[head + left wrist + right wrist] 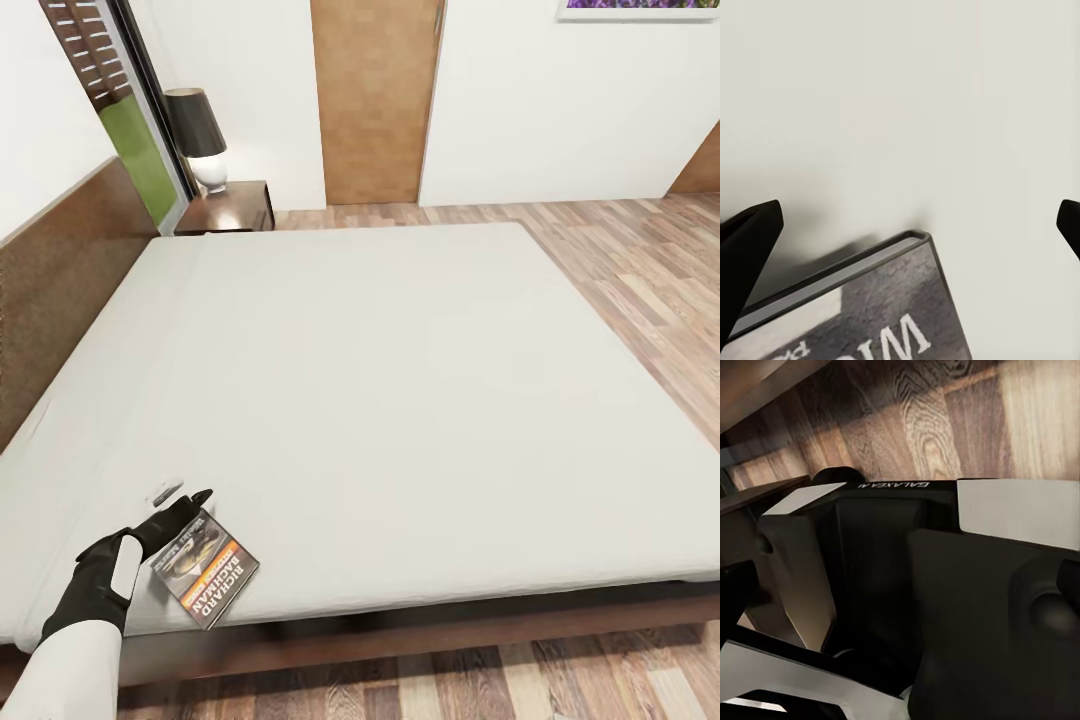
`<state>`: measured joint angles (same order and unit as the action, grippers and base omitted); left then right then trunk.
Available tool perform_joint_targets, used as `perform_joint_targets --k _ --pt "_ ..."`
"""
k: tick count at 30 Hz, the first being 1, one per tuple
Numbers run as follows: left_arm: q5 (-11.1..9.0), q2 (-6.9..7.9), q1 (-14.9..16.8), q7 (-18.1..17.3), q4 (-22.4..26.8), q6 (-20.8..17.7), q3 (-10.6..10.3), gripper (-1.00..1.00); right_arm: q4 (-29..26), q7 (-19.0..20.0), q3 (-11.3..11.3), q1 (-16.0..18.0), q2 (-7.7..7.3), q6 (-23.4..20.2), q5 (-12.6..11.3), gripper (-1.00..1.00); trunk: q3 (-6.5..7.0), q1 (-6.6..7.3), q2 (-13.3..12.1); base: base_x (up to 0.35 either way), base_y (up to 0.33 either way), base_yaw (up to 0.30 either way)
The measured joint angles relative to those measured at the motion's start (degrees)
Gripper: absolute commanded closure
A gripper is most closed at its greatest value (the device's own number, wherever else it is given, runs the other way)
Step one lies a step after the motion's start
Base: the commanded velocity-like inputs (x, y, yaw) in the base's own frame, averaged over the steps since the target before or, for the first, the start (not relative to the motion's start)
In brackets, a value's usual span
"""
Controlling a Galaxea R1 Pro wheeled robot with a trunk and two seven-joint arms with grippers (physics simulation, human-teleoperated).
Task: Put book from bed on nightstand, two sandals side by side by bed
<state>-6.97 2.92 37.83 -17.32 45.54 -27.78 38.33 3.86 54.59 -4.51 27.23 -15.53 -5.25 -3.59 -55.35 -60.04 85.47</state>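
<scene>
The book (207,578) lies flat on the bed (380,400) near the mattress edge, at 7 o'clock in the head view. The left tool (180,500) hovers at the book's far corner, at 11 o'clock from its cover. In the left wrist view the tool's fingers (746,247) stand spread wide, released, with the book's corner (870,300) between them and no contact visible. The right tool's state cannot be told from the right wrist view. The nightstand (232,208) with its lamp (200,140) stands at 11 o'clock, beside the headboard.

Step in hand, as judged: book pickup. The next move calls for lowering the fingers astride the book's edge, then clenching.
</scene>
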Motion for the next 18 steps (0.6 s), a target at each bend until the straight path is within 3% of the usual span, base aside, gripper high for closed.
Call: perform_joint_targets --k 18 --pt "-0.06 0.0 -0.04 -0.02 0.0 0.04 0.0 -1.0 0.0 -0.03 0.0 0.01 0.03 0.0 0.0 -1.0 0.0 0.0 0.0 -0.058 0.0 0.0"
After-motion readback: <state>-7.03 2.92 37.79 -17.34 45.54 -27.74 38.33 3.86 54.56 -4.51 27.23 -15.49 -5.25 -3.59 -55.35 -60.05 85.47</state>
